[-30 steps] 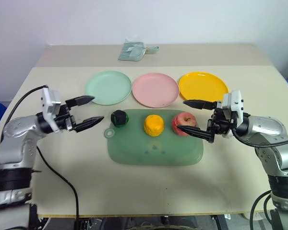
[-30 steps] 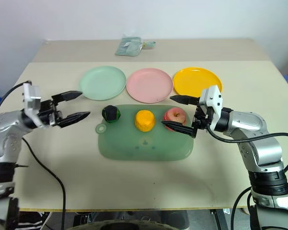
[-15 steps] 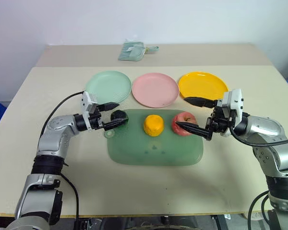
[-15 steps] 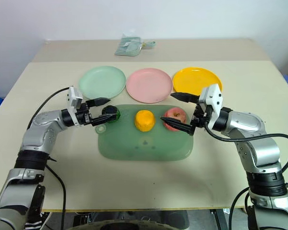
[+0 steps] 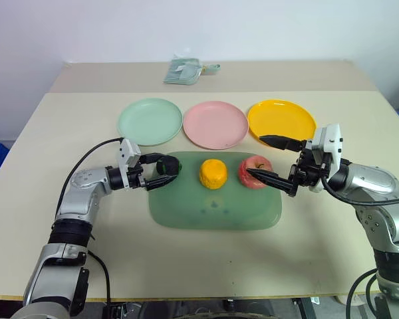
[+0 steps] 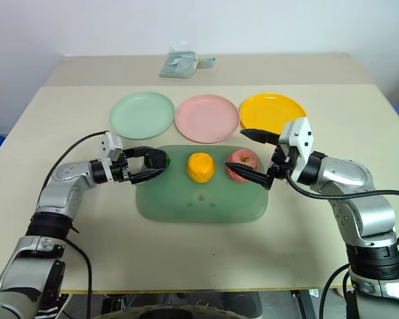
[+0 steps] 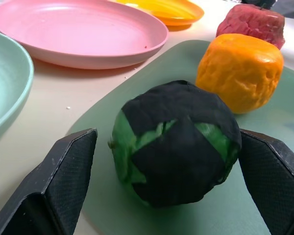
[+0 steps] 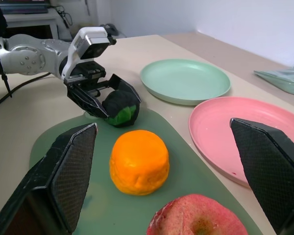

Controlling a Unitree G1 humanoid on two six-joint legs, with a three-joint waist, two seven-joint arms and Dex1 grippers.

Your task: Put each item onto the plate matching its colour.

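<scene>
Table [image 5: 86, 266] of pale wood carries a translucent green board [image 5: 216, 211] near its middle. Behind the board sit three plates in a row: mint green plate [image 5: 149, 121], pink plate [image 5: 215, 124], yellow plate [image 5: 281, 119]. A pale green dustpan in clear plastic lies at the far edge. On the board rest the yellow-orange fruit [image 5: 213, 173], the red-pink apple [image 5: 254, 171] and the dark green-and-black ball [image 5: 167, 165]. The left gripper [image 5: 161, 169] straddles the ball, fingers spread either side with small gaps, not clamped. The right gripper [image 5: 269, 159] is spread wide beside the apple, holding nothing.
</scene>
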